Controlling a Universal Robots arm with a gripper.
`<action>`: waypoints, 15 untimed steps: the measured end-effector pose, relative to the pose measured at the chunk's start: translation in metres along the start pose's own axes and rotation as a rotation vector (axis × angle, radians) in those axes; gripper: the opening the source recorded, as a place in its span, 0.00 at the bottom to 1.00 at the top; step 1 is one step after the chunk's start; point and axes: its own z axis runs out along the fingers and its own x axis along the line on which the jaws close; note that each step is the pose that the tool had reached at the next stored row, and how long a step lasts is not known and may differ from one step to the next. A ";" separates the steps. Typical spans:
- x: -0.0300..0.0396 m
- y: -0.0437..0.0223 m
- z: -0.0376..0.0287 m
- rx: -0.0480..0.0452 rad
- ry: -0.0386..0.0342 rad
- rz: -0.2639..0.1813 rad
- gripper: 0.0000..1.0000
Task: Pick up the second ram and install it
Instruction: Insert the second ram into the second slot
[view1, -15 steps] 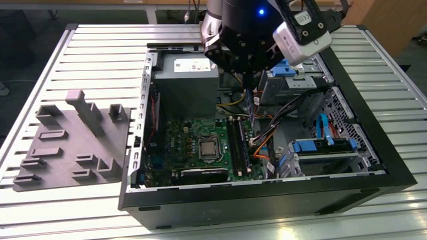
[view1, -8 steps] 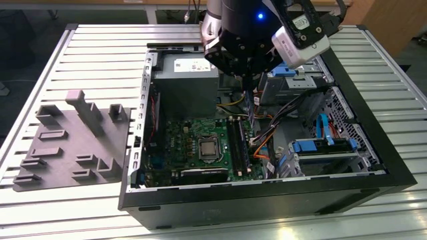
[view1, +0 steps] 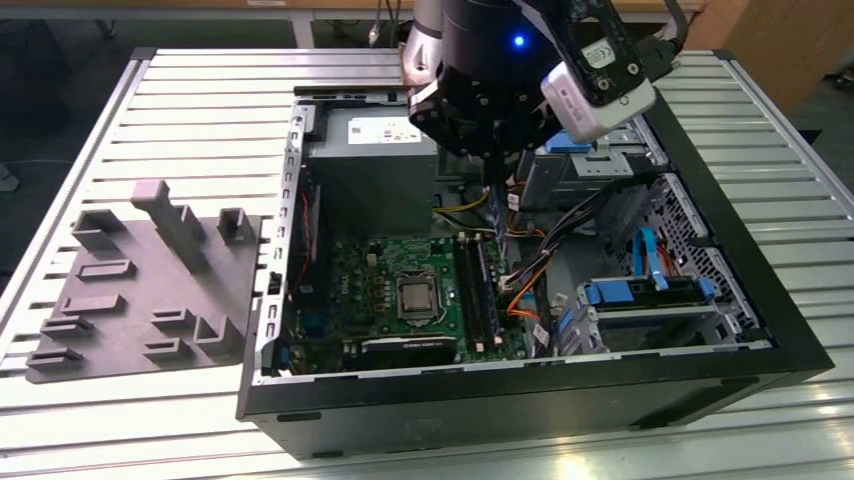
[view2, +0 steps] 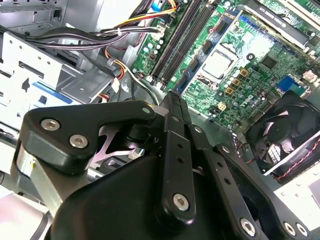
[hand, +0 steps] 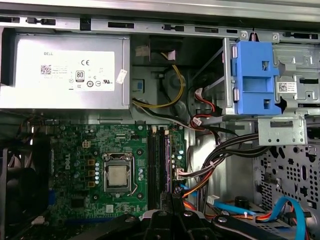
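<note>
The second ram (view1: 495, 205), a thin dark stick with a bluish edge, hangs on edge under the black gripper (view1: 491, 172), above the green motherboard (view1: 387, 270) and not yet down in it. In the exterior view it shows as a narrow strip below the fingertips. In the first wrist view it is seen edge-on and is hard to separate from the fingers; in the second its flat side with black chips shows clearly. The gripper's jaws are drawn together in the second wrist view, with no gap between the tips, so they appear to be clamped on the stick.

Directly beneath the gripper, along the motherboard's edge nearest the cable bundle, run the long black memory slots (hand: 157, 160). Beside them, toward the board's middle, sits the square silver processor socket (hand: 118, 175). Above the motherboard in the first wrist view lies the grey metal power supply box (hand: 65, 70) with pale labels. A blue plastic drive bracket (hand: 252, 75) stands past the slots and the cables. A black fan (view2: 285, 135) sits at the board's far corner in the second wrist view.

The motherboard lies inside an open black computer case (view1: 534, 400) on a ribbed metal table (view1: 174, 90). A grey plastic tray of blocks (view1: 134, 290) lies outside the case, at the exterior view's left of the motherboard.
</note>
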 end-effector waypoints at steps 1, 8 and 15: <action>0.0000 0.0000 0.0005 0.0001 0.0000 0.000 0.12; 0.0005 -0.0003 0.0040 -0.0001 0.0000 0.000 0.12; 0.0011 -0.0007 0.0095 -0.0001 0.0000 0.000 0.12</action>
